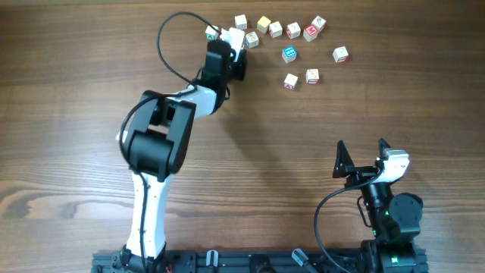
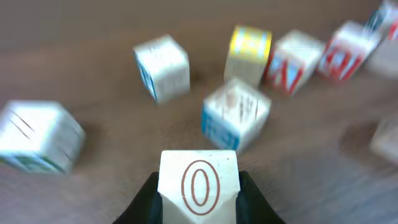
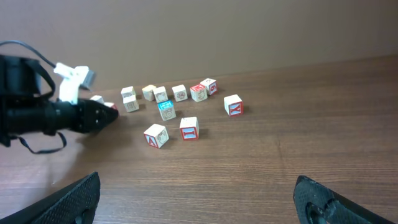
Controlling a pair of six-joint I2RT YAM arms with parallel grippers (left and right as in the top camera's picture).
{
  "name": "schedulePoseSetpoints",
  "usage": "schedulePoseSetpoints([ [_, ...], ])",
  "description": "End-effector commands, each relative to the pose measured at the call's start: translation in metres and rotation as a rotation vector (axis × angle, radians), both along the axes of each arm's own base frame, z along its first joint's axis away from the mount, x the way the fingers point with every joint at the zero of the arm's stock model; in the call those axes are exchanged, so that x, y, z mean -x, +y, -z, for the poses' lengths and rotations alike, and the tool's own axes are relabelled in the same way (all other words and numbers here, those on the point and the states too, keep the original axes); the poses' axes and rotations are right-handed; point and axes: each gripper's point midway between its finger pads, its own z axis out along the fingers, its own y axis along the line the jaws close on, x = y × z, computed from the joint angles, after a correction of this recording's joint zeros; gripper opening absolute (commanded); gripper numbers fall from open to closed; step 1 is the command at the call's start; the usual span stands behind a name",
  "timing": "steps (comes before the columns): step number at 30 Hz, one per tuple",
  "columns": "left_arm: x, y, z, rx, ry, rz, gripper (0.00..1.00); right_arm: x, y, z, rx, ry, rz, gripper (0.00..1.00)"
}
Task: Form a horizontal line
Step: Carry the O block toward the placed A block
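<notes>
- The left hand (image 2: 199, 194) is pinching the O cube (image 2: 199, 180). Its dark fingers (image 2: 148, 200) press on the cube's two sides, and the red O faces the wrist camera.
- From overhead, the left arm reaches across the wooden counter (image 1: 76, 114) to its far edge, and the hand sits at the left end of the scattered cubes.
- Just ahead of the held cube sits a blue cube (image 2: 236, 115), tilted out of square. Beyond that one is a yellow cube (image 2: 249, 50).
- The row (image 1: 293, 30) lies along the far edge, to the right of the left hand. It is a ragged run of pale cubes set close together, with a red-faced one near its right end. The letter on that face is too small to read.
- Four loose cubes lie nearer than the row and apart from it. One has a teal top (image 1: 289, 54), and another (image 1: 340, 54) sits off to the right.
- The right hand (image 1: 362, 155) is at the near right, well away from all the cubes. Its fingers (image 3: 74, 199) are spread wide and grip nothing.
</notes>
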Motion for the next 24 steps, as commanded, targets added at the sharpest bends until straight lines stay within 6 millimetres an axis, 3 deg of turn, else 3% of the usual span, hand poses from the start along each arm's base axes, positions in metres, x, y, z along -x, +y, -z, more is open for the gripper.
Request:
schedulePoseSetpoints([
  [1,-0.013,0.017,-0.131,0.063,-0.210,-0.087,0.07,0.000,-0.004,-0.002,0.000,-0.006,0.023,1.00],
  [4,-0.005,0.031,-0.191,0.078,-0.274,-0.120,0.06,0.000,-0.004,-0.002,0.001,-0.006,0.023,1.00],
  [7,0.019,0.054,-0.260,0.090,-0.314,-0.146,0.04,0.000,-0.004,-0.002,0.000,-0.006,0.023,1.00],
  [10,0.053,0.080,-0.302,0.075,-0.287,-0.173,0.08,0.000,-0.004,-0.002,0.000,-0.006,0.023,1.00],
  [13,0.094,0.106,-0.319,0.039,-0.199,-0.200,0.05,0.000,-0.004,-0.002,0.000,-0.006,0.023,1.00],
  [15,0.125,0.124,-0.317,0.007,-0.114,-0.221,0.04,0.000,-0.004,-0.002,0.000,-0.006,0.023,1.00],
  [17,0.157,0.145,-0.302,-0.035,0.012,-0.250,0.04,0.000,-0.004,-0.002,0.000,-0.006,0.023,1.00],
  [20,0.206,0.164,-0.254,-0.117,0.277,-0.269,0.04,0.000,-0.004,-0.002,0.000,-0.006,0.023,1.00],
  [24,0.261,0.173,-0.200,-0.200,0.594,-0.272,0.04,0.000,-0.004,-0.002,0.001,-0.006,0.023,1.00],
])
